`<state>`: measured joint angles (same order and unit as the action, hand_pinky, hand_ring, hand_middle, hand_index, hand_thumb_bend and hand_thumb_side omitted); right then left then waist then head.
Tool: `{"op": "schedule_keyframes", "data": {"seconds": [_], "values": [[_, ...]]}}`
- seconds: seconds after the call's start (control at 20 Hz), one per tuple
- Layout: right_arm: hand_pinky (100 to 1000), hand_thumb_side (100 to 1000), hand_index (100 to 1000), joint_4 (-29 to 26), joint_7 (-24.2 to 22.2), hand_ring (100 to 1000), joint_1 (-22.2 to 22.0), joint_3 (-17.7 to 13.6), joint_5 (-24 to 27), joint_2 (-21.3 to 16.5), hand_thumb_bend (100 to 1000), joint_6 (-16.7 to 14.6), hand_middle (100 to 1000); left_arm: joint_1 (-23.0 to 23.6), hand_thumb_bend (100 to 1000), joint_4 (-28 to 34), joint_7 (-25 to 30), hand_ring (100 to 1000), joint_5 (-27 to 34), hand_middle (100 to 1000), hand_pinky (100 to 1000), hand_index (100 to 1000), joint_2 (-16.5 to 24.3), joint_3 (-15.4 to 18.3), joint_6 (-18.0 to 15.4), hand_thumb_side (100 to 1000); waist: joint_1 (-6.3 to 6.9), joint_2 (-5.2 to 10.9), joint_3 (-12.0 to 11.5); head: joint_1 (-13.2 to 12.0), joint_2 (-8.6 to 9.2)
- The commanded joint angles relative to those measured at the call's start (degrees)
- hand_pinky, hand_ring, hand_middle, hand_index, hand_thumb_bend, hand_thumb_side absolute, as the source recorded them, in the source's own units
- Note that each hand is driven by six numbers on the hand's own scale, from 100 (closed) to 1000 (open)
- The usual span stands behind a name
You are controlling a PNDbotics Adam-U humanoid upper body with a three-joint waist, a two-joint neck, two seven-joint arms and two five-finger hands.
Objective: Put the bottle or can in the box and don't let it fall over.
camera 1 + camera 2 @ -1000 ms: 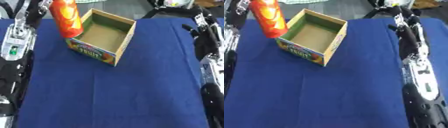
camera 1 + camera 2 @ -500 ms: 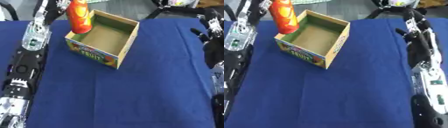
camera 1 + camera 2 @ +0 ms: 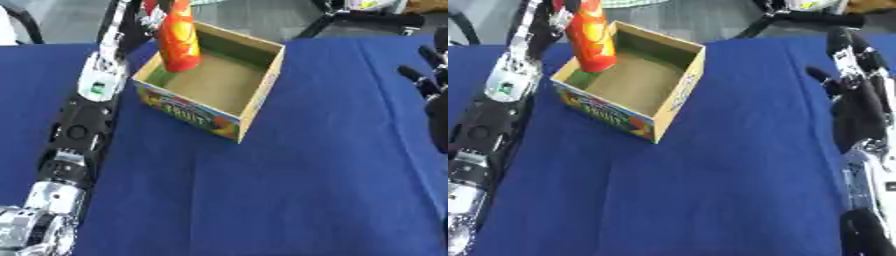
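Note:
An orange-red bottle (image 3: 179, 37) stands upright with its lower end inside the far left corner of the open cardboard fruit box (image 3: 261, 87). Whether its base touches the box floor I cannot tell. My left hand (image 3: 147, 14) is shut on the bottle's upper part at the top edge of the view, and my left arm runs up from the lower left alongside the box. My right hand (image 3: 852, 75) hangs open at the right edge, well away from the box, fingers up.
A blue cloth (image 3: 289, 190) covers the table in front and to the right of the box. Dark stands and a grey floor (image 3: 262, 20) lie beyond the far edge.
My left hand has carried the bottle from outside the box's left wall rightward over the rim and down into the box's far left corner. The view has also shifted.

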<state>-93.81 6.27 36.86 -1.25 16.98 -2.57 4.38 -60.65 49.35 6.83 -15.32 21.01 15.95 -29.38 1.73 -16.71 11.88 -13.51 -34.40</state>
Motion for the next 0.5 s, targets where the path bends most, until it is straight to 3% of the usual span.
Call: {"op": "schedule_keyframes", "data": {"seconds": [0.05,0.1,0.15,0.2,0.25,0.5], "values": [[798,393,822,-1.37,-0.39,999,0.98,0.34,0.37,-0.12,386,0.01,1000,-1.66,107,-0.39,-0.15,872,-1.7,753,1000,892,2.3,-0.27,-1.31,531,0.01,0.88,-0.07,-0.24,0.64],[797,394,822,-1.36,-0.41,998,0.93,0.36,0.38,-0.15,385,0.01,1000,-1.63,270,-0.67,0.59,894,-2.47,784,1000,985,2.65,-0.81,-1.8,633,0.07,0.86,-0.14,-0.06,0.48],[797,394,822,-1.35,-0.42,998,0.9,0.38,0.39,-0.18,384,0.01,1000,-1.61,288,-0.97,1.4,897,-3.3,788,1000,1000,2.96,-1.1,-2.12,657,0.09,0.87,-0.19,0.07,0.36],[797,395,822,-1.36,-0.44,998,0.88,0.4,0.4,-0.2,384,0.01,1000,-1.57,406,-1.27,2.27,895,-4.2,780,1000,1000,3.25,-1.22,-2.23,769,0.12,0.89,-0.23,0.18,0.3],[797,394,822,-1.35,-0.44,998,0.85,0.41,0.41,-0.21,383,0.01,1000,-1.55,465,-1.54,3.07,894,-5.2,782,1000,1000,3.42,-1.14,-2.11,787,0.12,0.92,-0.26,0.29,0.27],[797,396,823,-1.36,-0.31,997,0.71,0.38,0.5,-0.19,381,-0.01,1000,-1.52,435,-1.76,4.47,890,-9.93,782,1000,1000,3.16,-0.18,-0.82,778,0.21,1.09,-0.16,0.57,0.32]]}}
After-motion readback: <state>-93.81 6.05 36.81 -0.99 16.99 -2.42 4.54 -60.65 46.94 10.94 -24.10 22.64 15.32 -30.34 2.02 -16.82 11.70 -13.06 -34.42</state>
